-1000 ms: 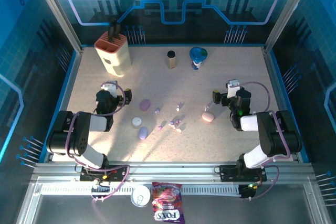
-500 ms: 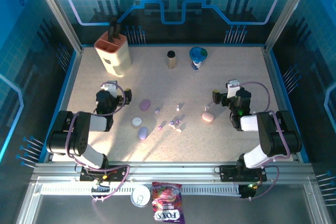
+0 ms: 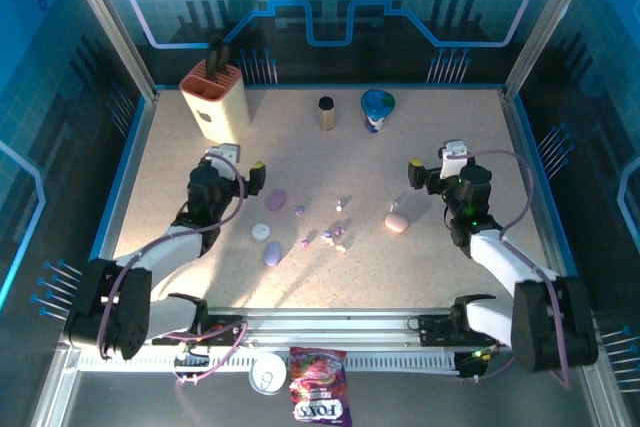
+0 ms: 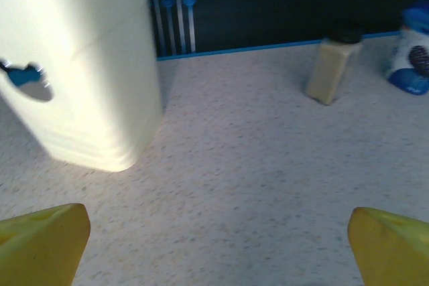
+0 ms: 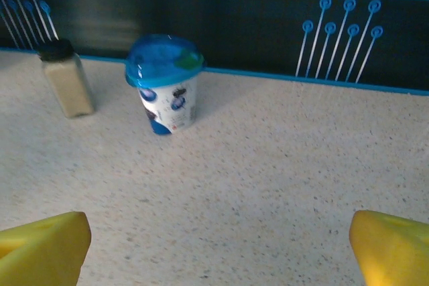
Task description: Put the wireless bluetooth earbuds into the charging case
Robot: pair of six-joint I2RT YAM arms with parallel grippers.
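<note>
Left tool (image 3: pixel 243 164): jaws spread wide, gripping nothing, hanging over the left half of the tabletop (image 3: pixel 420 272).
Right tool (image 3: pixel 428 171): jaws spread wide and empty, over the right half, just beyond the pink case (image 3: pixel 397 222).
Earbuds (image 3: pixel 338 238): tiny pastel pink, purple and white pieces, lying loose mid-tabletop between the two tools.
Earbud axis: too small to tell where the stems point; the scatter runs from near-left to far-right.
Cases: lilac case (image 3: pixel 272 254) nearest, white case (image 3: pixel 262 232) beyond it, purple case (image 3: pixel 277 199) farther.
Open room: bare surface all around the scatter.
Far edge: knife block (image 3: pixel 215 102), spice jar (image 3: pixel 326 113), blue cup (image 3: pixel 377 109).
</note>
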